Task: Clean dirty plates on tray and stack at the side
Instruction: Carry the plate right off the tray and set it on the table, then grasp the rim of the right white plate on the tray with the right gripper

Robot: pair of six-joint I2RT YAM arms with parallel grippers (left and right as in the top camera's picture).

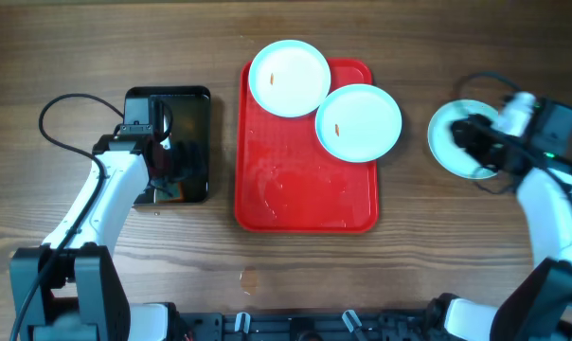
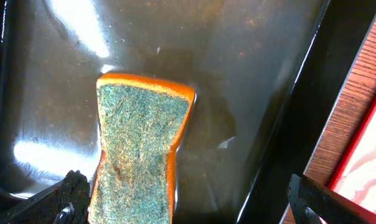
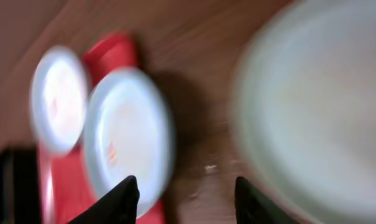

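Note:
Two pale blue plates with orange smears rest on the far end of the red tray: one at its far left corner, one overhanging its right rim. A third plate lies on the table to the right, partly under my right gripper. That gripper is open and empty; its blurred view shows both tray plates and the side plate. My left gripper is open over the black tray, straddling the green-and-orange sponge.
The black tray looks wet and sits left of the red tray, whose edge shows in the left wrist view. Bare wooden table surrounds both trays. Cables loop behind each arm.

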